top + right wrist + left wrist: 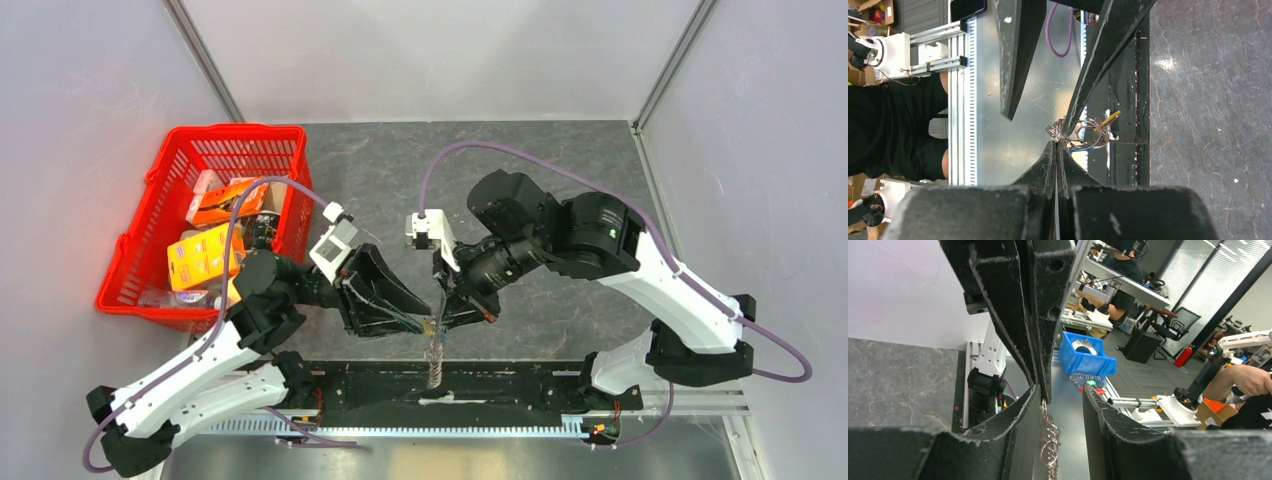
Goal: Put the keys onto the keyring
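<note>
Right wrist view: keyring (1082,132), a tangle of silver loops.

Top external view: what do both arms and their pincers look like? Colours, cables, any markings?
The left arm and right arm have white links and bulky black joints. A purple cable loops along each, and a white block sits at each wrist. The left pincer and right pincer are matte black, with wedge-shaped fingers scuffed along their edges. I see no lettering.

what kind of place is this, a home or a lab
Probably a robotics lab inside an office. Past the table edge, the left wrist view shows window blinds, an office chair and a person seated at a desk.
</note>
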